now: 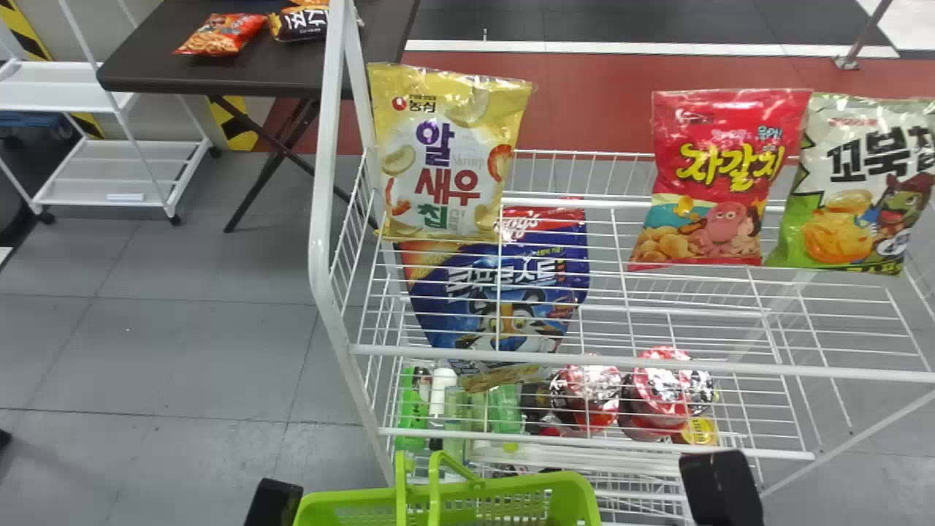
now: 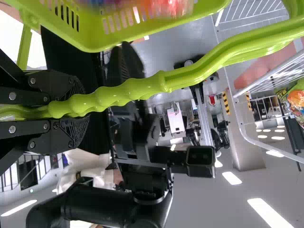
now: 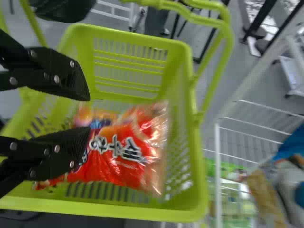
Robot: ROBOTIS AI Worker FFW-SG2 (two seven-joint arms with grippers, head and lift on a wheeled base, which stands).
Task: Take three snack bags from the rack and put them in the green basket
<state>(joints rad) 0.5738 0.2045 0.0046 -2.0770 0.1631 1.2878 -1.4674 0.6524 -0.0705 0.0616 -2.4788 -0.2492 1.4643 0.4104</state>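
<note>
Red snack bag in the basket, ahead of right tool (partly open)

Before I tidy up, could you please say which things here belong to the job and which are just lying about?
Job: green basket, red bag inside it, white rack, snack bags on its shelves.
Lying about: dark table, bags on it, white cart.

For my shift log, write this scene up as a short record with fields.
Left gripper: closed on the basket handle
Right gripper: open, over the green basket
In basket: orange-red bag
Rack, upper shelf: yellow bag, pink-red bag, green-and-white bag
Below that shelf: blue bag
Dark table: more snack bags
</note>
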